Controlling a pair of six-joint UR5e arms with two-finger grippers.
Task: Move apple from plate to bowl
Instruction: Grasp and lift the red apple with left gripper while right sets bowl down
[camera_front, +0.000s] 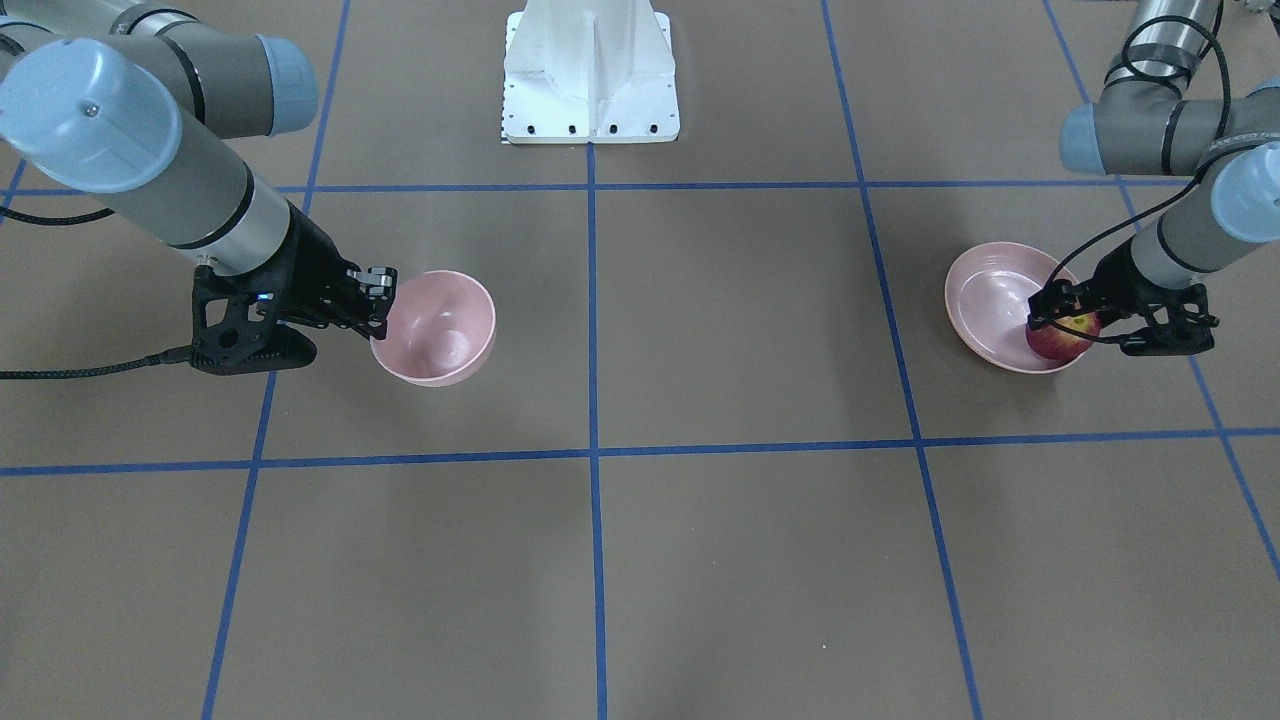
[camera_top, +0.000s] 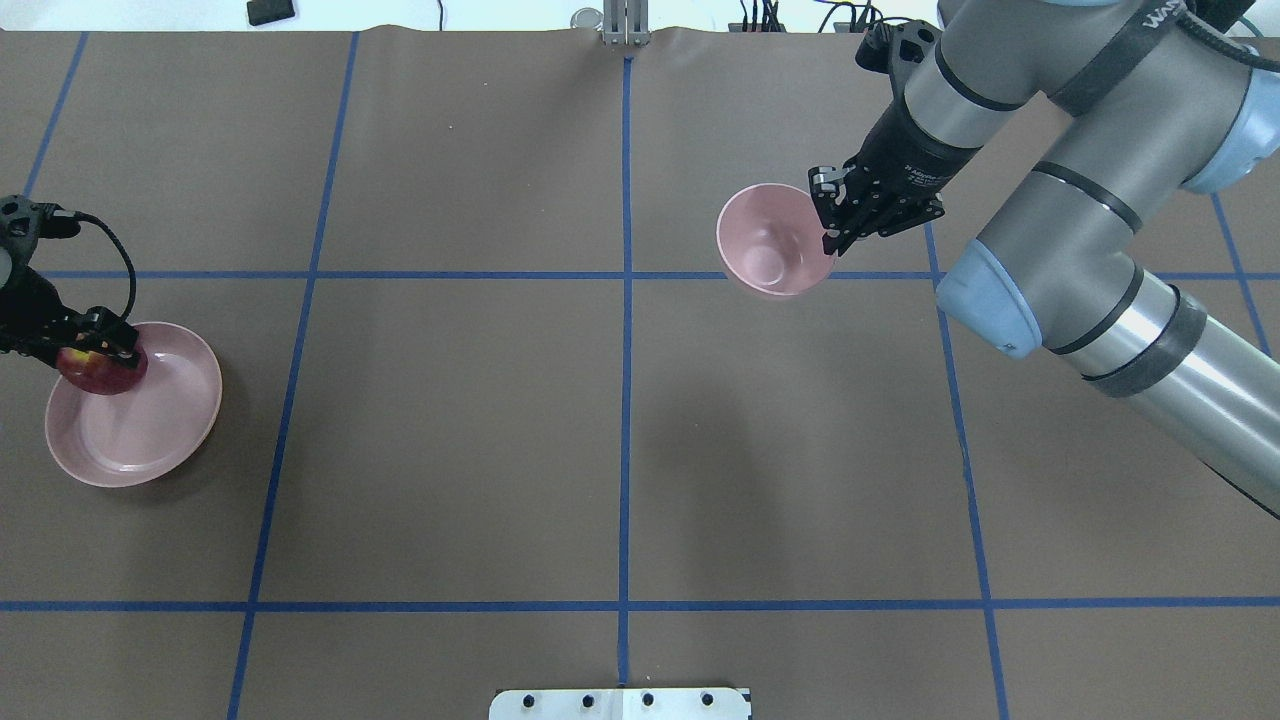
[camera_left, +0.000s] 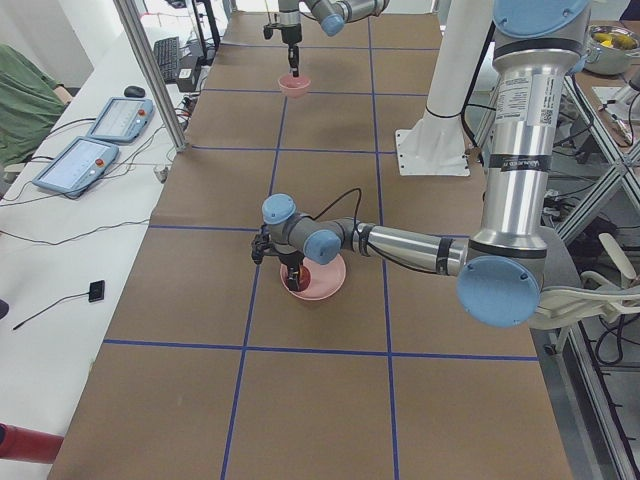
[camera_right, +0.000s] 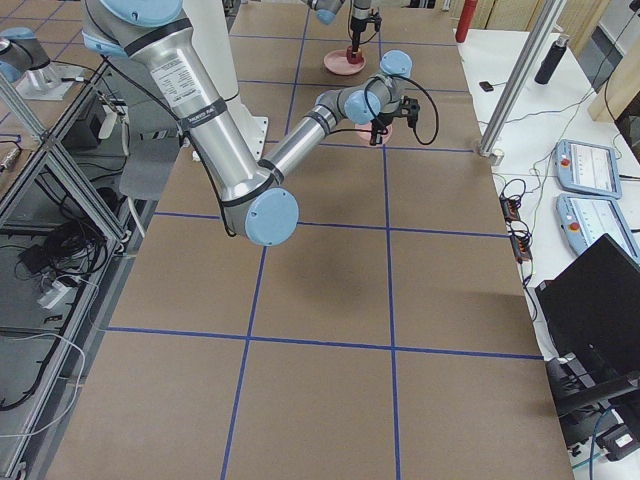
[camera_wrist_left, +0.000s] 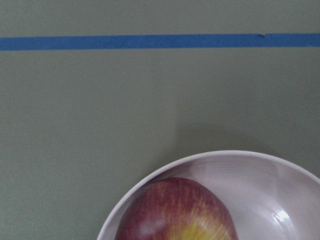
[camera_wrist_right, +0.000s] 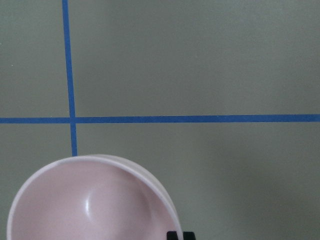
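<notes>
The dark-red apple (camera_front: 1058, 342) lies at the edge of the wide pink plate (camera_front: 985, 300) on the table's left side; it also shows in the overhead view (camera_top: 100, 375) and the left wrist view (camera_wrist_left: 175, 212). My left gripper (camera_front: 1062, 318) is down over the apple with a finger on each side, still open. The small deep pink bowl (camera_front: 440, 330) is on the right side, tilted. My right gripper (camera_front: 383, 305) is shut on the bowl's rim (camera_top: 765, 250). One fingertip (camera_wrist_right: 180, 235) shows beside the bowl (camera_wrist_right: 90, 205).
The white robot base (camera_front: 590, 70) stands at the table's middle edge. Blue tape lines (camera_top: 625, 300) split the brown table into squares. The plate (camera_top: 160, 420) and the bowl are far apart, with bare table between them. Control pendants (camera_left: 90, 150) lie on a side bench.
</notes>
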